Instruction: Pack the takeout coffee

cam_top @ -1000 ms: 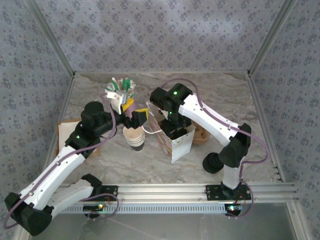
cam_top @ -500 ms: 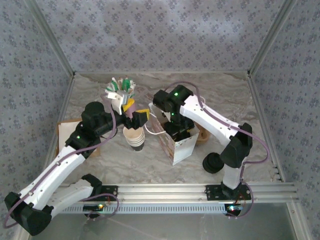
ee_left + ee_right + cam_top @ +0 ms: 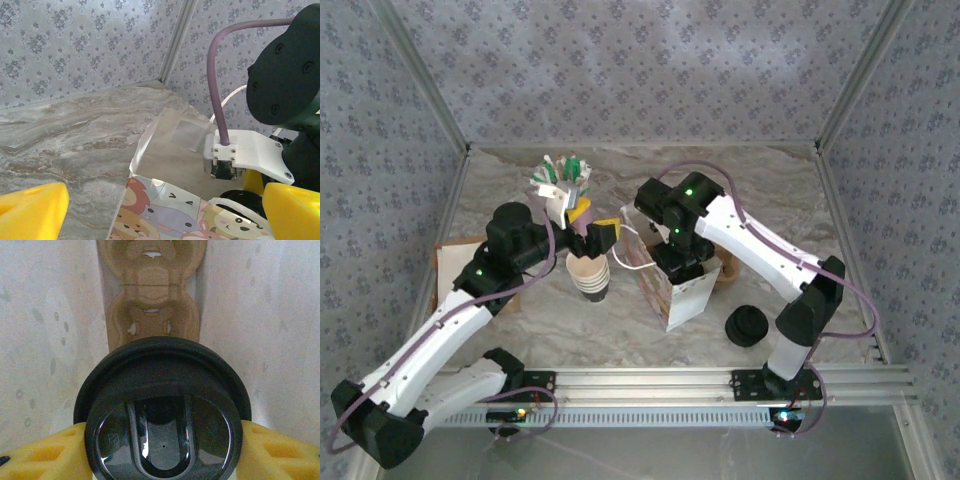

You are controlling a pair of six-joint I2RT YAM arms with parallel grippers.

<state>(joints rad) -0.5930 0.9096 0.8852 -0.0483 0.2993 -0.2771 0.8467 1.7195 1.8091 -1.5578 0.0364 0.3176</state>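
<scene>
The takeout coffee (image 3: 162,390) is being gripped inside the paper bag (image 3: 680,300) between the yellow fingers (image 3: 40,457) of the right pincer (image 3: 162,457). Its black lid (image 3: 160,440) is being seen from above, and the cup's side is being hidden beneath it. A brown moulded carrier (image 3: 150,295) is being cut off by the frame's top. The left pincer (image 3: 160,212) is being held wide apart at the bag's rim, gripping nothing. Whether it is touching the bag cannot be told.
</scene>
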